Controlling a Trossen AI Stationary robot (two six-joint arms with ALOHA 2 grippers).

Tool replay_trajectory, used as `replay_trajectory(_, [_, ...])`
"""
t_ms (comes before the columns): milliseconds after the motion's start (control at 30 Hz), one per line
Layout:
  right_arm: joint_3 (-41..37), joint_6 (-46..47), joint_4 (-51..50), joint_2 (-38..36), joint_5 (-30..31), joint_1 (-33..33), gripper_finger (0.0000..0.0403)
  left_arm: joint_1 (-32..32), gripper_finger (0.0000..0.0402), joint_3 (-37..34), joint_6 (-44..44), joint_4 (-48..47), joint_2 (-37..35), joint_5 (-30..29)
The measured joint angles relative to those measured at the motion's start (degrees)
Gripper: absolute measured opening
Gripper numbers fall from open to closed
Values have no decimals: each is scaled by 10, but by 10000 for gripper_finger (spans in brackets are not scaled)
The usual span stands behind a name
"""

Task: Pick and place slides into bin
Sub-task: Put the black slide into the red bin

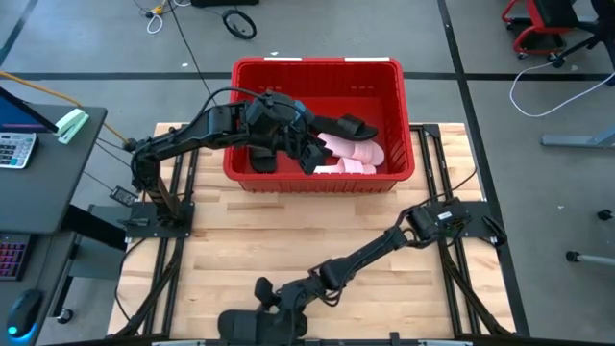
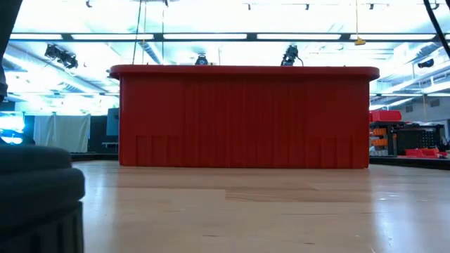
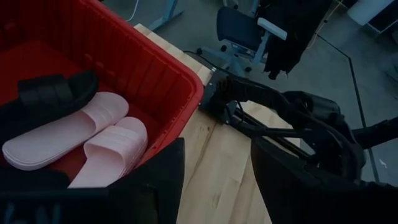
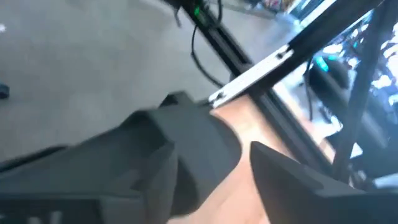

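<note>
1. The red bin (image 1: 317, 72) stands at the far middle of the table (image 1: 317, 231). Inside it lie two pale pink slides (image 1: 351, 157) side by side toward the right, a black slide (image 1: 348, 126) just beyond them, and another black slide (image 1: 263, 158) near the bin's left wall.
2. The left gripper (image 1: 306, 154) is above the bin, near the pink pair. The left wrist view shows its fingers (image 3: 158, 180) partly open with nothing between them; the pink slides (image 3: 81, 140) lie in the bin below.
3. The left arm reaches from its base at the table's left side up over the bin's left rim, with the wrist held above the bin.
4. The right gripper (image 1: 261, 291) is at the near edge of the table, left of centre. A black slide (image 1: 261, 324) lies on the table just next to it. In the right wrist view that slide (image 4: 186, 155) fills the space by the fingers (image 4: 292, 180); whether they clamp it I cannot tell.
5. The right arm stretches low from its base at the right side, across the table toward the near edge.
6. The tabletop is pale wood planks on a dark frame. A grey floor with cables surrounds it, with a desk at the left and a red chair at the far right. The low view shows the bin's ribbed wall (image 2: 246, 119) under ceiling strip lights.
</note>
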Motion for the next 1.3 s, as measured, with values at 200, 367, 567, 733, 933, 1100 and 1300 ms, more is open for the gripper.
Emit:
replay_trajectory(200, [1,2,9,11,-41,-9,271,3,185,0,0,2,0,-1])
replay_trajectory(367, [0,14,6,38,-34,-9,282,1,184,0,-3,2,0,0])
replay_trajectory(567, [0,72,-61,24,31,-13,261,-31,187,0,2,-69,0,0])
replay_trajectory(733, [0,109,-229,-22,58,-12,240,-113,181,0,-57,-226,-20,-59])
replay_trajectory(933, [0,181,-424,-60,61,-12,222,-310,185,-1,-284,-370,-23,-238])
replay_trajectory(1100, [0,231,-475,-74,62,-12,211,-481,187,-62,-524,-359,-12,-329])
replay_trajectory(1300, [0,200,-473,-94,62,-16,206,-605,180,-201,-810,-331,-12,-333])
